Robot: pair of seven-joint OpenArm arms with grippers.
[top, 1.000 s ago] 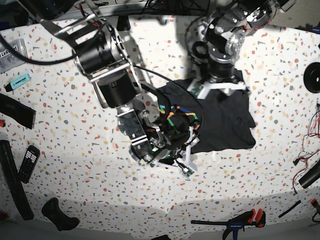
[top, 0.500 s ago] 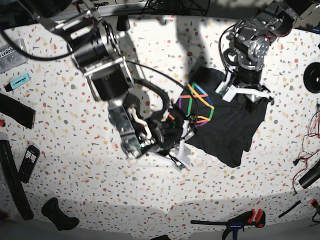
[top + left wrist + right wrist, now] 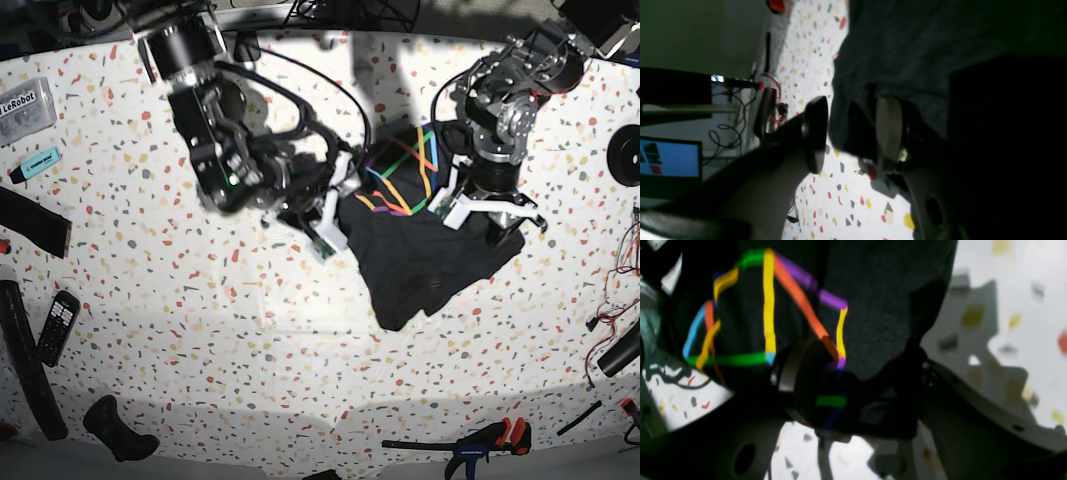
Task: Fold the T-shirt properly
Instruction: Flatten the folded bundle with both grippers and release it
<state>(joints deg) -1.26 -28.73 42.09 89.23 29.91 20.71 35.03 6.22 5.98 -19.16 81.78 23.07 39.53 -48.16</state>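
The black T-shirt point(image 3: 430, 255) lies bunched at the table's middle right, its multicoloured line print point(image 3: 400, 180) turned up at the far left end. My right gripper point(image 3: 340, 205) is part open around the printed edge; in the right wrist view point(image 3: 853, 383) the printed fabric point(image 3: 773, 316) is bunched between the jaws. My left gripper point(image 3: 490, 220) sits on the shirt's right side. In the left wrist view point(image 3: 851, 133) dark fabric point(image 3: 907, 50) fills the gap between the two fingers, held just off the table.
A remote point(image 3: 57, 325), a black strap point(image 3: 25, 365) and a teal marker point(image 3: 35, 162) lie at the left. A clamp point(image 3: 480, 445) lies at the front edge. A black roll point(image 3: 625, 155) and cables point(image 3: 625, 250) are at the right edge.
My right gripper has moved toward the back of the table, dragging the printed part with it. The left gripper moved right and forward. The shirt is still bunched.
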